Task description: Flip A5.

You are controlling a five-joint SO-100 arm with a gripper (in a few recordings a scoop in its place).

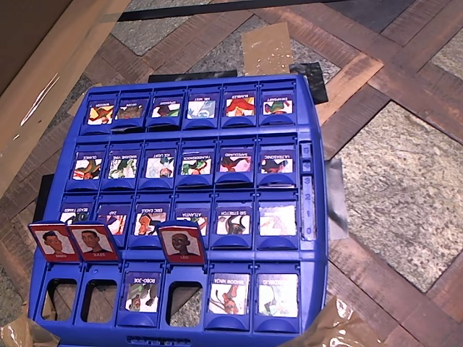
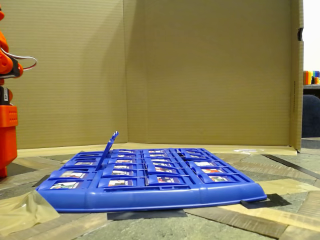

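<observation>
A5 (image 1: 228, 293) lies flat in the nearest row of the blue game board (image 1: 307, 108), fifth from the left, showing a blue-framed pale cartoon with red marks. In the fixed view, A5 (image 2: 74, 174) is the second tile back in the board's left column. Three red-framed portrait tiles stand upright in that same row: two black-haired men (image 1: 53, 242) (image 1: 92, 242) and a dark face (image 1: 181, 242). They appear edge-on as one raised flap (image 2: 109, 147). Part of the orange arm (image 2: 7, 120) stands at the far left, well away from the board.
The board (image 2: 150, 195) rests on a wood-and-stone patterned table, held by tape (image 1: 268, 47) at its corners. A cardboard wall (image 2: 200, 70) rises behind it. All other tiles lie flat, cartoon side up. Three open slots (image 1: 59, 298) gape under the raised tiles.
</observation>
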